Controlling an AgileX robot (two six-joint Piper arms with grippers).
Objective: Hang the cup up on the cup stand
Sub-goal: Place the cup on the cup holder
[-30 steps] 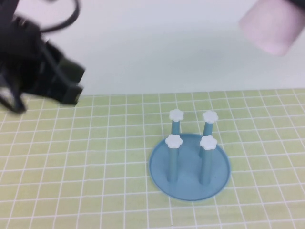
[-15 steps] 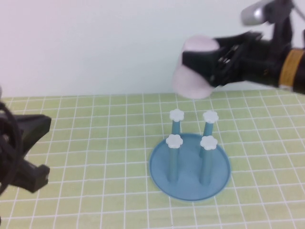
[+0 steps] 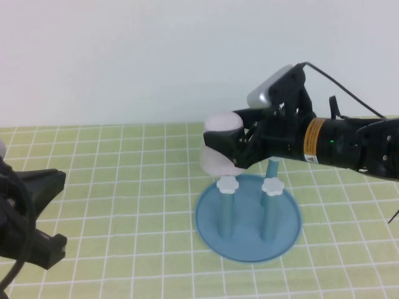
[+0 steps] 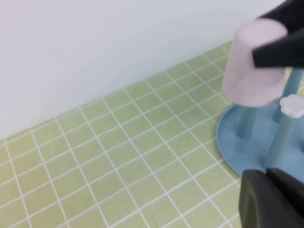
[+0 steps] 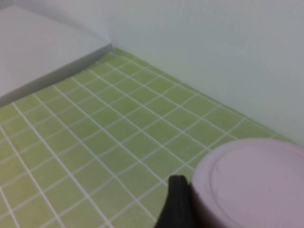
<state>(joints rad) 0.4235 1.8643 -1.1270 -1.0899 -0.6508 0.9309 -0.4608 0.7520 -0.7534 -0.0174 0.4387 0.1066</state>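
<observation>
Broadly, the bench (image 3: 112, 187) is a green grid-lined surface running back to a plain white wall (image 3: 124, 56). Toward its right of centre sits the cup stand (image 3: 248, 218), a round blue dish with upright blue pegs capped by white flowers; two front pegs show plainly in the high view, a third partly behind the right arm.

The right arm reaches in from the right, and the right end effector (image 3: 240, 144) is clamped on the cup (image 3: 219, 148), its dark fingers pressed against the pink wall. The cup is held upside down, flat base up, over the back-left part of the stand. Its open rim sits low, about level with the flower caps. Whether a peg is inside it cannot be told. In the left wrist view the cup (image 4: 254, 69) hangs above the dish edge with pegs just beneath it.

The left end effector (image 3: 37, 212) is held high at the left edge, well apart from the stand, its fingers closed and holding nothing.
</observation>
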